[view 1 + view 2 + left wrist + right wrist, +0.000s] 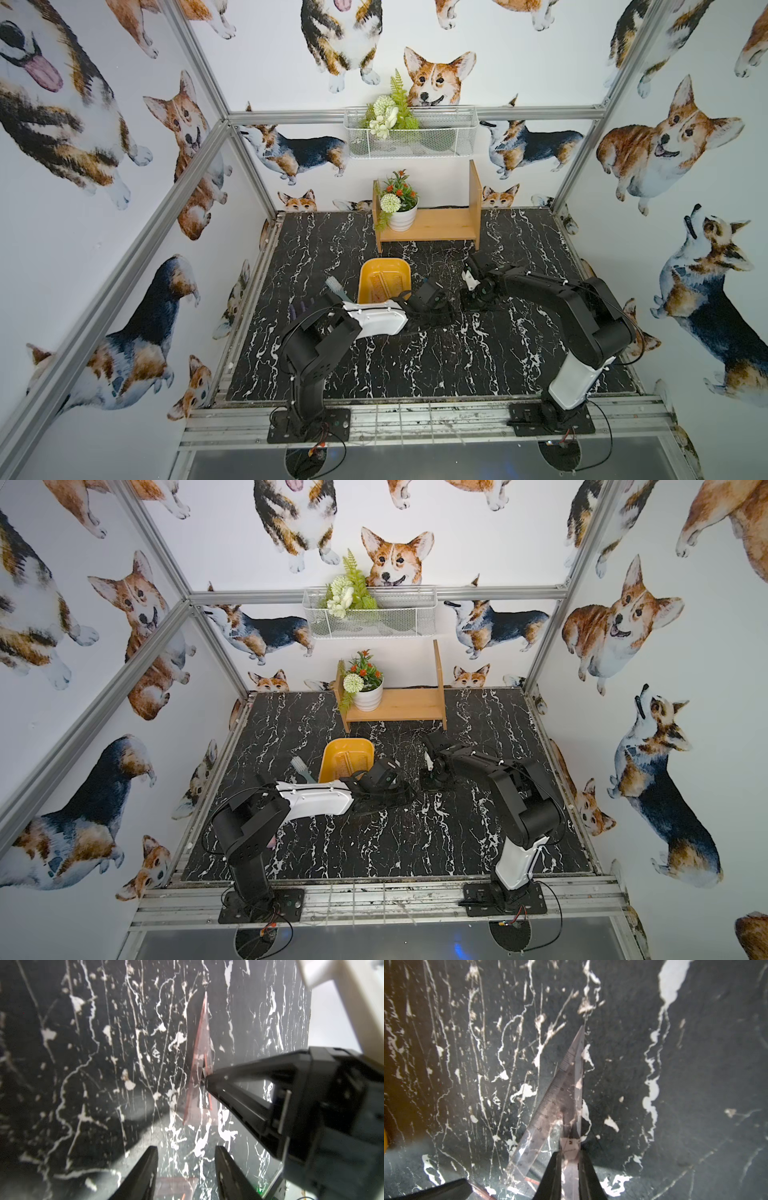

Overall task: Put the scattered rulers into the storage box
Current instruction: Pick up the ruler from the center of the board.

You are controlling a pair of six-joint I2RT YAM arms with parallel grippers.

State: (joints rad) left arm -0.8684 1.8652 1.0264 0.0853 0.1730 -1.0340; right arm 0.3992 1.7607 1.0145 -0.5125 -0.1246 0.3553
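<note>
And there it was: the right gripper (569, 1150) had its jaws pinched narrow on a clear triangular plastic set square (562, 1093), gripping it partway along one side, by the cut-out, with the sheet standing on edge and its long point aimed away from the wrist. We could not tell whether its lower edge touched the black marble-patterned tabletop (415, 365) or hung just above it.

Facing it, the left gripper (186, 1148) stood with jaws apart and nothing clearly held. A reddish flat piece showed low between them, but we couldn't make out what it was.

Further out, the shallow mustard-yellow plastic storage box (385, 262) sat near the grippers, on the left arm's side. It seemed to hold clear rulers (380, 286) already.

We judged this the carry step, with the pick made and the drop not yet done. The next move called for holding still while the left gripper moved in to take the set square, then tipping it flat and letting go low inside the rim. Thin slick plastic could pivot in that pinch.
</note>
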